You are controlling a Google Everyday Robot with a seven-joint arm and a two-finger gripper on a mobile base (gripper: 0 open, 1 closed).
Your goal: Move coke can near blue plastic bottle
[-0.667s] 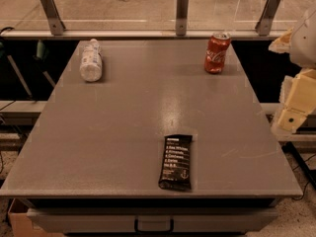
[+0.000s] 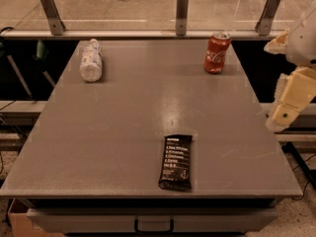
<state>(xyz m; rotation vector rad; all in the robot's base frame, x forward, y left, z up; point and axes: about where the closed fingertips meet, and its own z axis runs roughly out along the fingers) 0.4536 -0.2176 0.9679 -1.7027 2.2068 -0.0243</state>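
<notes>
Coke can (image 2: pixel 217 53) upright at far right of table (image 2: pixel 123 132), well apart from blue plastic bottle (image 2: pixel 91 60) lying far left. Black wrapper (image 2: pixel 176 162) flat near front edge. Gripper (image 2: pixel 289 102) beyond right edge; whether open or closed, cannot tell.

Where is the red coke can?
The coke can stands upright near the table's far right corner; the gripper hangs beyond the right edge.

One camera view only. Position: raised, at the near edge of the table (image 2: pixel 123 132). Facing: forward and downward, toward the far edge. Range: middling; table fills most of the frame, far corners included. Hand (image 2: pixel 289 105) shows at frame right, beyond the table's right edge.
</notes>
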